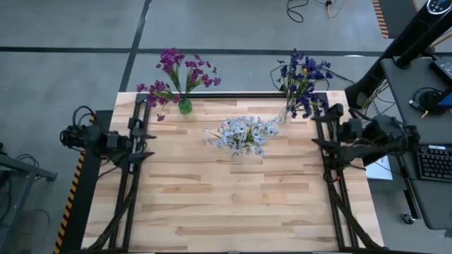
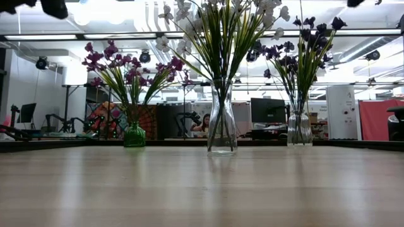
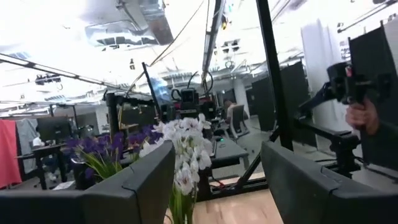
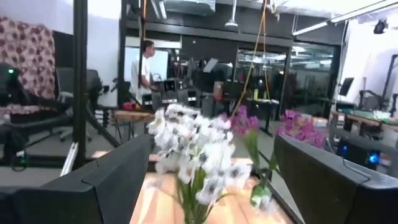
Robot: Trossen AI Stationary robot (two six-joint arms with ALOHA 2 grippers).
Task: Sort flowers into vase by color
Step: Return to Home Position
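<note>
Across the pale wooden worktop [image 1: 233, 204] we are seeing nothing lying loose; every spray is standing in a vase. At its side edges the left arm [image 1: 106, 139] and the right arm [image 1: 367, 134] are sitting well apart from the flowers, and each wrist view is showing its jaws open, holding nothing. Along the far edge the magenta flowers [image 1: 180, 70] are filling the green vase [image 2: 134, 134] and the blue flowers [image 1: 302, 76] the clear vase [image 2: 299, 129]. Nearer the middle, the white flowers [image 1: 244, 134] are fanning out of a taller clear vase [image 2: 221, 129]. We are judging the sorting finished. Should a spray need moving, we are expecting it to be light, with soft blossoms, so we are favouring a hold on the thin stems [image 2: 221, 66] below the blossoms.
</note>
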